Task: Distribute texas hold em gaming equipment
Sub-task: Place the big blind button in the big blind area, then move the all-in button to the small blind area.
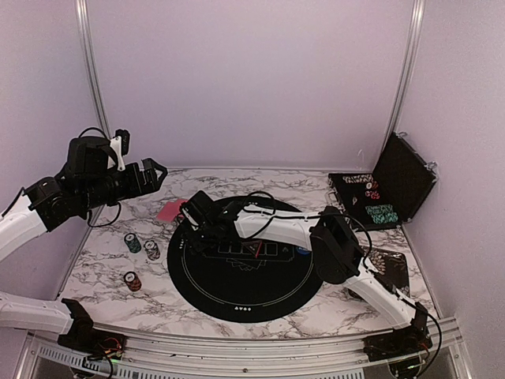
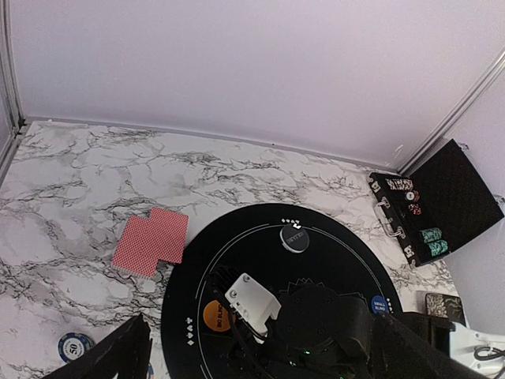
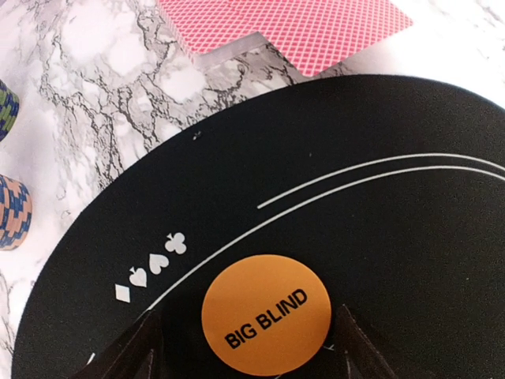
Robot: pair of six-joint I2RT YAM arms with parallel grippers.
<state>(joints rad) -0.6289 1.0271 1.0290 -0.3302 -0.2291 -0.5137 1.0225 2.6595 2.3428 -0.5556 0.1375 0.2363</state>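
Out at the mat's (image 1: 260,296) 10 o'clock rim, the right tool (image 3: 246,339) sits open astride the orange button (image 3: 264,314), gripping nothing. The button lies flat on the mat.

Risk imo: a finger clips it on lift-off and skids it off its spot.

Left tool (image 1: 158,174) is wide open and empty, up at 9.

Count:
- one mat
- one case (image 1: 402,178) at 2
- two cards (image 2: 150,241) at 10
- three chip stacks (image 1: 132,242) around 8–9 on the table (image 1: 95,260)
- three buttons: the orange one, a blue button (image 2: 379,305) at 3, a dark button (image 2: 295,237) at 12

The top external camera looks down from behind the arms over the whole worktop (image 1: 102,276). The left wrist camera sees the mat (image 2: 331,260) from high up, the right wrist from close. All show the cards (image 1: 170,210).
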